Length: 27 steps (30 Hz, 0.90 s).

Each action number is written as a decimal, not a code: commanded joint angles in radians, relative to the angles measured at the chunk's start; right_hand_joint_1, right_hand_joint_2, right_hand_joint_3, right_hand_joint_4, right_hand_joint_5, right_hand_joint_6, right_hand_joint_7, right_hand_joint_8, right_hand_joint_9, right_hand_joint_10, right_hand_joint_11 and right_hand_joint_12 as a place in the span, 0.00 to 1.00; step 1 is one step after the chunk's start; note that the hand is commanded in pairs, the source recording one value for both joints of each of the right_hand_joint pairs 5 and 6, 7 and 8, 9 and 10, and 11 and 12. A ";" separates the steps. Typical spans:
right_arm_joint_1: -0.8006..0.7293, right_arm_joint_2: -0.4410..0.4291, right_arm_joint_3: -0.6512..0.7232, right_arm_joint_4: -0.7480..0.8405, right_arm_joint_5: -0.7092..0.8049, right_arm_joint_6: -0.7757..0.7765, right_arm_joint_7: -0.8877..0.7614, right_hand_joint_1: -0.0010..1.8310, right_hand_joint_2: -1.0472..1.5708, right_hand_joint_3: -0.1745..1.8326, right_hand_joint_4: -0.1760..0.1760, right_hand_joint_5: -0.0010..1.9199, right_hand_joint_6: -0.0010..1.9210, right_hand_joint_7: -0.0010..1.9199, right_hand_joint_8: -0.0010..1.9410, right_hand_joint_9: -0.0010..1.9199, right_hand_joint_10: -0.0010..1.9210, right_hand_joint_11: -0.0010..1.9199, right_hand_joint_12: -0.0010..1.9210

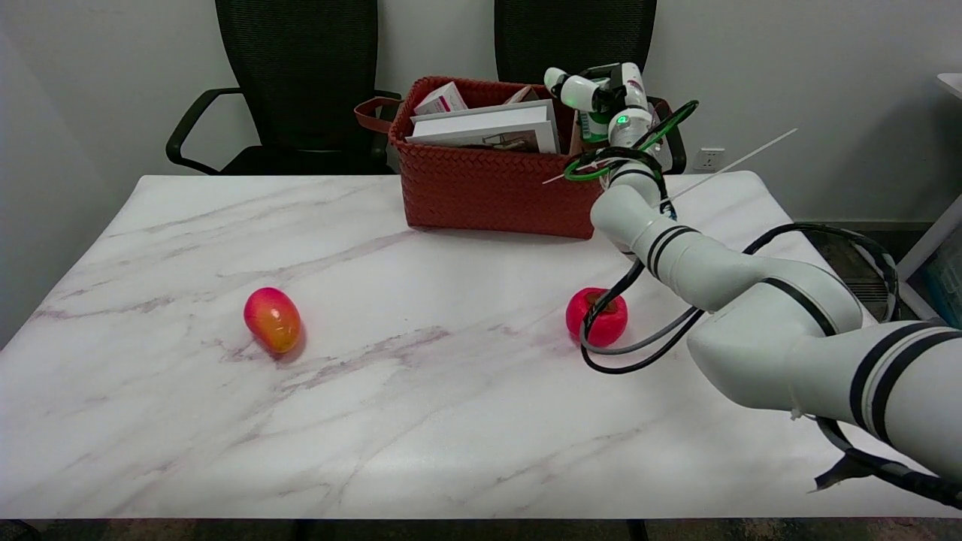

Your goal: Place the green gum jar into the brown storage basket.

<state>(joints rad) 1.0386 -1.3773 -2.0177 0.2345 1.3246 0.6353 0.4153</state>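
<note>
The green jar (593,124) is up in the air at the right end of the basket (488,191), just over its rim. Only a small bit of the jar shows, a green and white strip, because the right hand (601,94) is wrapped around it. The hand's fingers are curled in on the jar and hold it from the side. The jar has not gone down into the basket.

The basket is woven and reddish brown, with a loop handle on its left end. It sits at the far side of the table (225,421), near the middle. Inside it is a big white book (488,128) lying flat, and a small white and pink box (441,99) tucked behind the book.

The white arm (751,293) reaches in from the lower right and goes up to the basket. Black cables (624,361) and a green one loop around it, and a small green light glows near the wrist.

On the table, a red apple (597,315) sits close to the arm, partly behind a black cable. A red and yellow mango (272,319) lies well away on the left side. The table top is white marble with grey lines.

Two black chairs (293,75) stand behind the table by the wall.
</note>
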 commanded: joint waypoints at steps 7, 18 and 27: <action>-0.019 -0.009 0.004 0.023 0.011 -0.032 0.004 0.49 0.58 0.24 0.50 0.02 0.02 0.24 0.24 0.14 0.14 0.08 0.08; -0.096 0.042 0.000 0.217 0.004 0.156 -0.006 0.45 0.56 0.13 0.50 0.00 0.00 0.05 0.05 0.00 0.00 0.00 0.00; -0.259 0.132 0.026 0.567 0.079 0.284 -0.255 0.53 0.56 0.10 0.50 0.02 0.02 0.16 0.15 0.14 0.14 0.09 0.09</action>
<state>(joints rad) 0.9726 -1.3553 -2.0146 0.3829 1.3339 0.7130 0.4039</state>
